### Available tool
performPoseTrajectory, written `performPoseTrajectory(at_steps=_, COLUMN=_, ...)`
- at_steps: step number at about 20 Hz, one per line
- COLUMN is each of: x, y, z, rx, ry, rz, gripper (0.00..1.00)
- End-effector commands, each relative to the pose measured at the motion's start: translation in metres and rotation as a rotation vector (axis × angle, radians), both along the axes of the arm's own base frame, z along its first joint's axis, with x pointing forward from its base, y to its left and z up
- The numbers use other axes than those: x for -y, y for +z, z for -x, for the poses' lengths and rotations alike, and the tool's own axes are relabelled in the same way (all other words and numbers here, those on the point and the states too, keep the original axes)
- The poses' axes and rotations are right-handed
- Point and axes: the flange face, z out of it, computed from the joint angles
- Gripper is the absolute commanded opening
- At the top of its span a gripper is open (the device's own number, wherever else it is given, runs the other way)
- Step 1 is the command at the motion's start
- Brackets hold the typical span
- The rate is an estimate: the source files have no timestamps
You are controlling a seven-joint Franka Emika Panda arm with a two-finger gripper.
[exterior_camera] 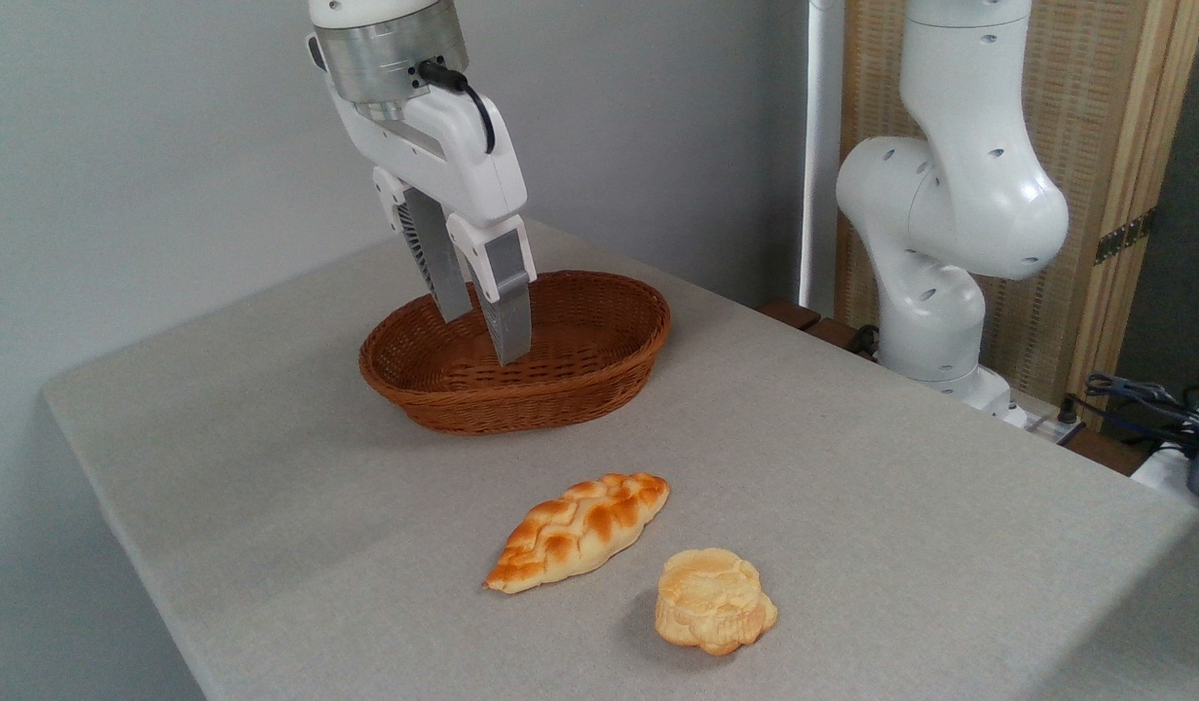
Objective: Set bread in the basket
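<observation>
The grey desk fills most of the view, its surface a plain cloth-like texture running from the far left corner down to the near right. Behind its right edge stands the white arm, its base just off the desk beside a pale wooden screen. The arm's far end reaches in from the top, carrying the gripper, which hangs over the left half of the basket with its fingertips in front of the basket's interior. Its two fingers are spread wide, a clear gap showing between them, and they hold nothing. The basket, oval and reddish-brown wicker, sits toward the back of the desk. Well in front of it lies a long braided loaf, orange-brown, angled with one pointed end toward the near left. Just beside that loaf, to the right and nearer the camera, rests the bread, a small pale golden bun with a lumpy edge, flat on the desk and well apart from both basket and gripper.
</observation>
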Motion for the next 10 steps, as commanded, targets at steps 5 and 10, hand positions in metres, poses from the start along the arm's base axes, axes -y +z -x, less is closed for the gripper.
performPoseTrajectory(at_steps=5, x=-0.0086, y=-0.0012, z=-0.0014, rx=-0.017, ry=0.009, rz=0.005, gripper=1.0)
performPoseTrajectory(at_steps=10, x=-0.0068, y=-0.0094, z=-0.0007, rx=0.007, ry=0.006, rz=0.003, gripper=1.0)
